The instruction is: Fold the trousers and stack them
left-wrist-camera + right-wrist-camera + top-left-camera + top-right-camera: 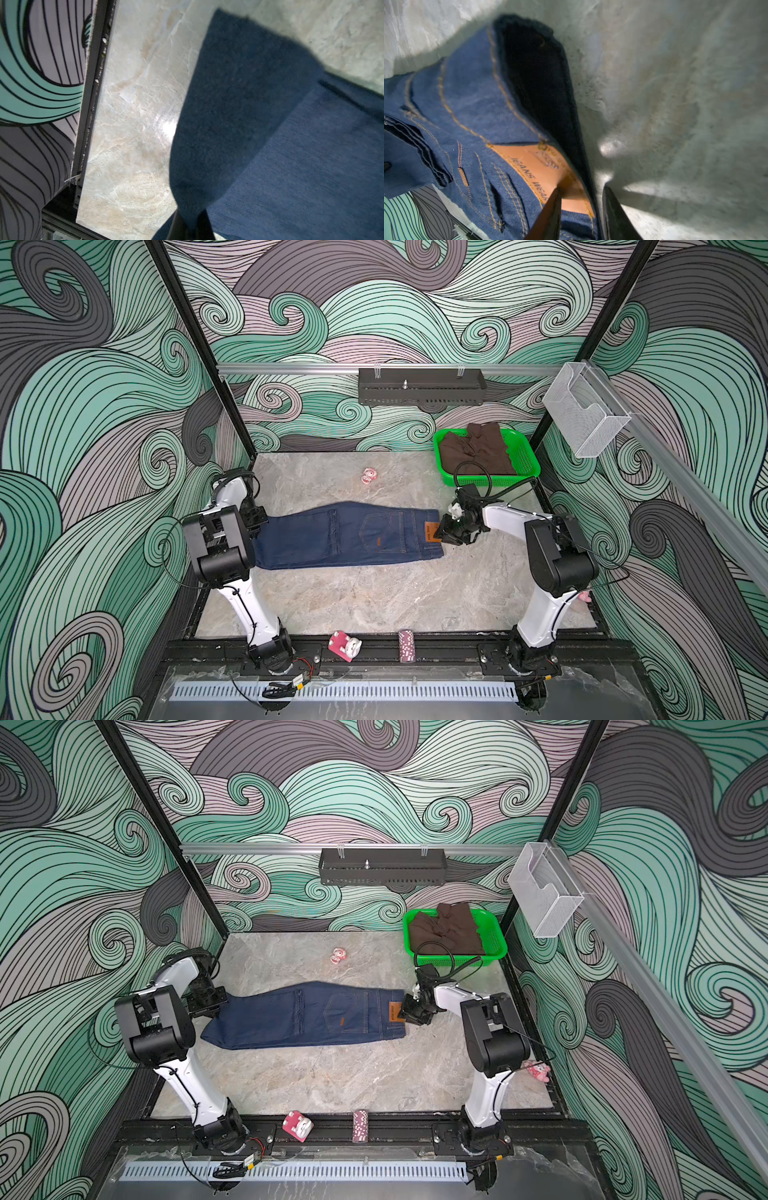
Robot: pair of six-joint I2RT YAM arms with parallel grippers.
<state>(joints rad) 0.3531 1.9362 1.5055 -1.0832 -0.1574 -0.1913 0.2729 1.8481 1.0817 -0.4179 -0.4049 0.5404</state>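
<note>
**Both pincers at the ends of the jeans**

The left arm (224, 539) is bent double at the left edge of the worktop (395, 597). The left pincer (191, 220) is clamped on a pinch of dark denim.

The right arm (552, 556) reaches low towards the middle. The right pincer (582, 188) straddles the waistband, with one finger (550, 216) on the tan patch (430, 531). Whether it grips cannot be told.

The trousers (345, 537) lie flat across mid-worktop, navy with orange-brown stitching and a back pocket facing up.

There are two arms, one pair of trousers, and one green basket (528, 464) holding one brown garment (478, 448).
</note>
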